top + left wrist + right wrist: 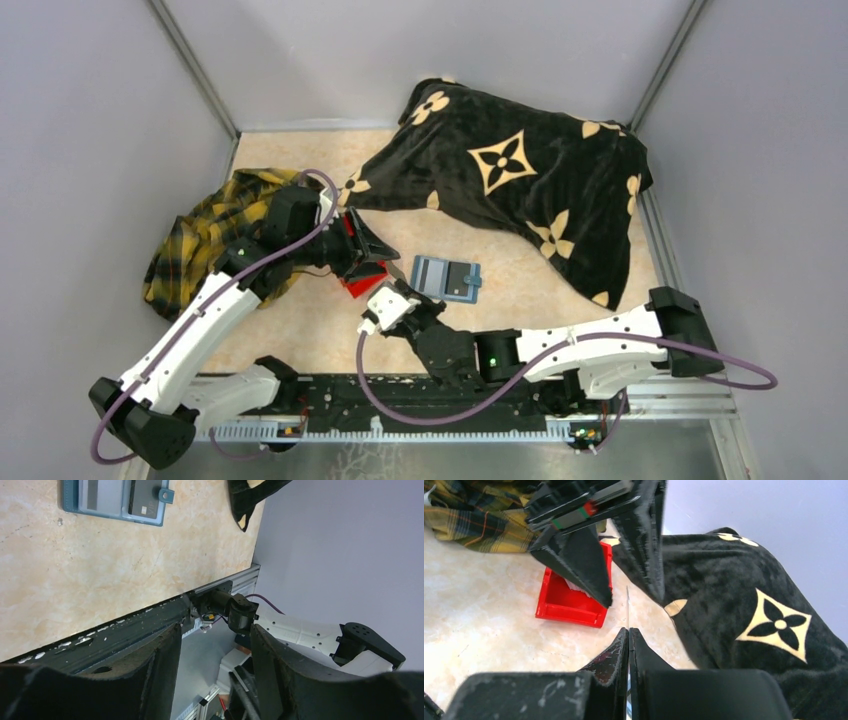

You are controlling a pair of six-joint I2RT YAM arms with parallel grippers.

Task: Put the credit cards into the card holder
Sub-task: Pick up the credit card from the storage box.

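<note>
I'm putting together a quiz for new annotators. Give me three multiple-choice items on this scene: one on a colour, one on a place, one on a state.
1. What colour is the bin?
A. blue
B. red
C. green

2. Where does the card holder lie?
A. inside the bin
B. open on the tabletop, beside the bin
C. under the plaid cloth

3. How is the right gripper?
A. wide open
B. shut on the blanket
C. shut on a thin credit card

Answers:
1 B: its walls show red in the right wrist view.
2 B: it lies unfolded on the bare table next to the bin.
3 C: the fingers are pressed together, with the card's edge sticking out between them.
</note>
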